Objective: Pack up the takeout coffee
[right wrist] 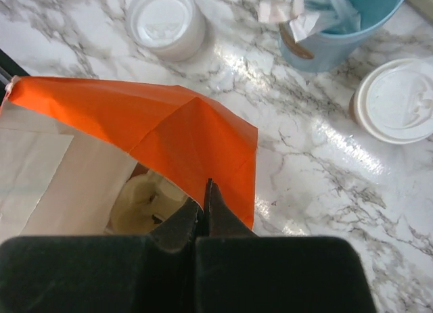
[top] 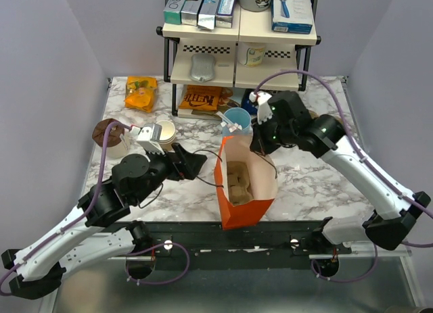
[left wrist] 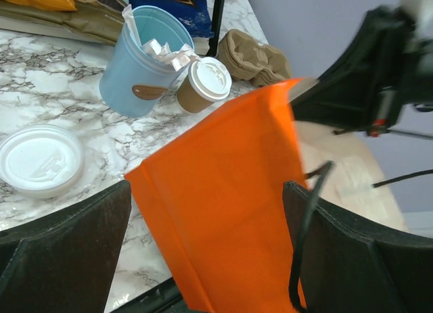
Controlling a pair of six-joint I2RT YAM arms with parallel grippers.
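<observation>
Right gripper (right wrist: 205, 191) is pinched tight on the rim of the orange bag (right wrist: 135, 117), its arm reaching in from the right. Left gripper (left wrist: 206, 191) is spread wide, facing the bag's side and holding nothing. Takeout coffee (left wrist: 203, 86) stands on the table (left wrist: 54, 76), just beside the blue cup (left wrist: 139, 69), outside the bag.

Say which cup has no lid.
The light-blue cup: open top, white packets inside. The kraft-paper cup beside it, the white-lidded cup and the brown-lidded cup are all capped.
</observation>
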